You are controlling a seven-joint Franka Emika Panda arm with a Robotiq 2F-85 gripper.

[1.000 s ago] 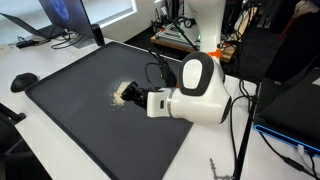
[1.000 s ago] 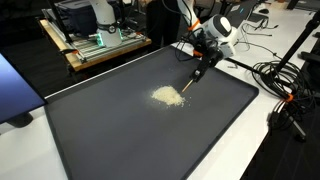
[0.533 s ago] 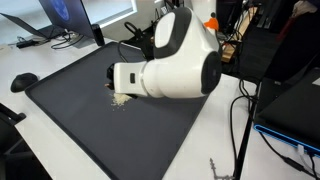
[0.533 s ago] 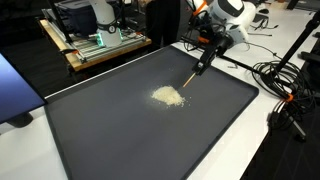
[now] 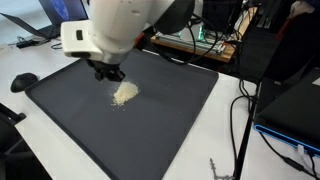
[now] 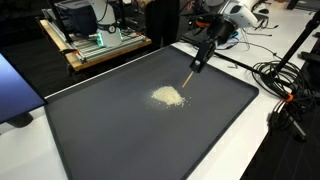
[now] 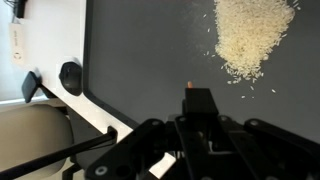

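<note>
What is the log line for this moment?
gripper: shut on stick | stick: tilted, tip beside grain pile | grain pile: on dark mat

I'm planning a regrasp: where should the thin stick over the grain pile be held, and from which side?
I'd say grip the thin stick at its upper end, coming from above along its length. It slants down toward the grain pile with its lower tip free, and the gripper holds it at that top end.
</note>
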